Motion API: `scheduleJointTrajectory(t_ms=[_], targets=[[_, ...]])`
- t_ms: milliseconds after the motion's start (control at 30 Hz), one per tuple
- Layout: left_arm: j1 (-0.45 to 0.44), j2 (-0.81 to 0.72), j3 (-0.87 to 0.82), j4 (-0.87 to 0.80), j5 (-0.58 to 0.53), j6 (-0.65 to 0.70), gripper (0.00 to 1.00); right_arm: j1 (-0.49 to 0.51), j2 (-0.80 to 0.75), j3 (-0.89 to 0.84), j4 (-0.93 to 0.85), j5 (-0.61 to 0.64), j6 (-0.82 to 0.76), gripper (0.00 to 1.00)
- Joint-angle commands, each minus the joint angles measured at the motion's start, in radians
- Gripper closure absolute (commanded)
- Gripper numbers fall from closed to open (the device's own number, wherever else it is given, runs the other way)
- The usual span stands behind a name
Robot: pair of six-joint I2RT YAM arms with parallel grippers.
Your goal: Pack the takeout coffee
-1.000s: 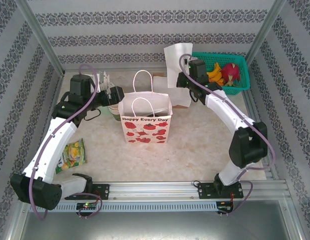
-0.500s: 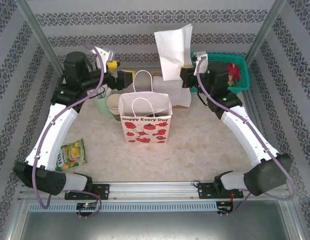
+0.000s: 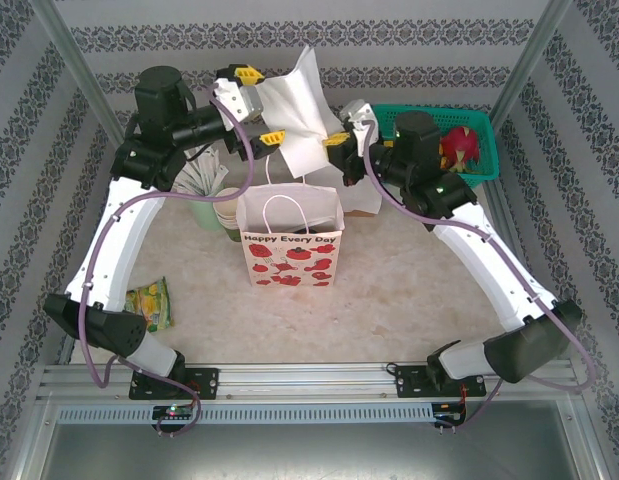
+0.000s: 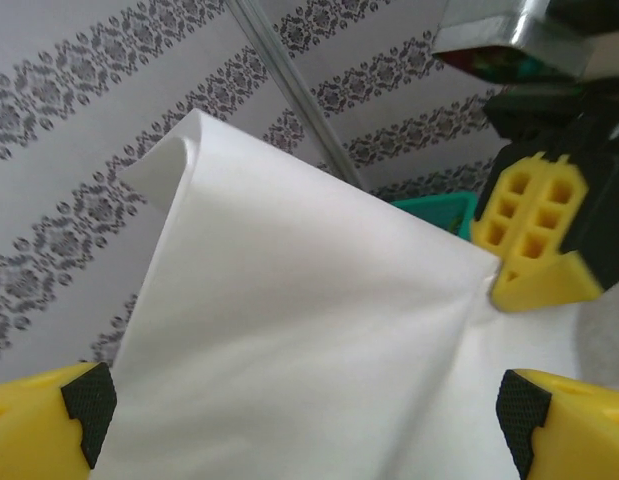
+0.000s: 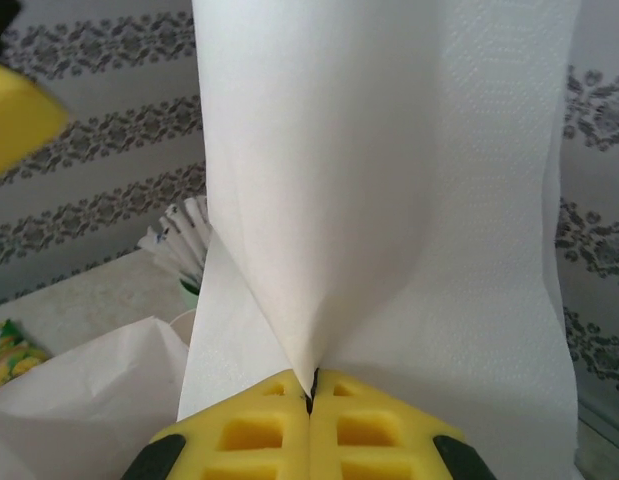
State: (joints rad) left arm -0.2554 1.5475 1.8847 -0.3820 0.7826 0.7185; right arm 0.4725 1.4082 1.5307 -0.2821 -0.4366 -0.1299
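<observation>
My right gripper (image 3: 337, 143) is shut on the lower corner of a white paper napkin (image 3: 294, 110) and holds it up above the paper bag (image 3: 289, 240). In the right wrist view the yellow jaws (image 5: 311, 395) pinch the napkin (image 5: 389, 200), which stands upright. My left gripper (image 3: 259, 106) is open and raised, its two fingers on either side of the napkin's upper part. The napkin (image 4: 309, 330) spans the gap between the left fingertips (image 4: 89, 400), with the right gripper (image 4: 539, 240) close behind it. The takeout coffee is hidden.
The white bag printed with red flowers stands open at the table's middle. A pale green cup of white sticks (image 3: 202, 200) and stacked cups (image 3: 227, 212) stand left of it. A teal basket (image 3: 479, 135) with fruit sits back right. A snack packet (image 3: 144, 308) lies front left.
The right gripper has carried the napkin up and to the left, above the bag. The left gripper rose from beside the cups and now straddles the napkin.
</observation>
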Motion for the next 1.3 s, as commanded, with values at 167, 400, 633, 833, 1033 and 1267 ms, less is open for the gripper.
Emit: scheduleJointTrajectory(t_ms=[167,400,633,833,1033,1267], targets=[[0.001,0.020,0.125,-0.054,-0.009,0.347,0.00,0.052,0.073,0.139,-0.224,-0.129,-0.250,1.00],[0.018,0.023,0.204,-0.318,0.119,0.524,0.01,0.058,0.105,0.185,-0.270,-0.195,-0.332,1.00],[0.026,0.130,0.409,-0.656,0.167,0.638,0.00,0.064,0.092,0.161,-0.250,-0.237,-0.435,1.00],[0.025,0.161,0.416,-0.783,0.128,0.702,0.07,0.060,0.074,0.154,-0.233,-0.247,-0.464,1.00],[0.070,0.164,0.415,-0.789,0.173,0.655,0.22,0.043,0.043,0.133,-0.222,-0.249,-0.478,1.00],[0.099,0.136,0.359,-0.792,0.204,0.618,0.36,0.032,0.025,0.111,-0.215,-0.275,-0.468,1.00]])
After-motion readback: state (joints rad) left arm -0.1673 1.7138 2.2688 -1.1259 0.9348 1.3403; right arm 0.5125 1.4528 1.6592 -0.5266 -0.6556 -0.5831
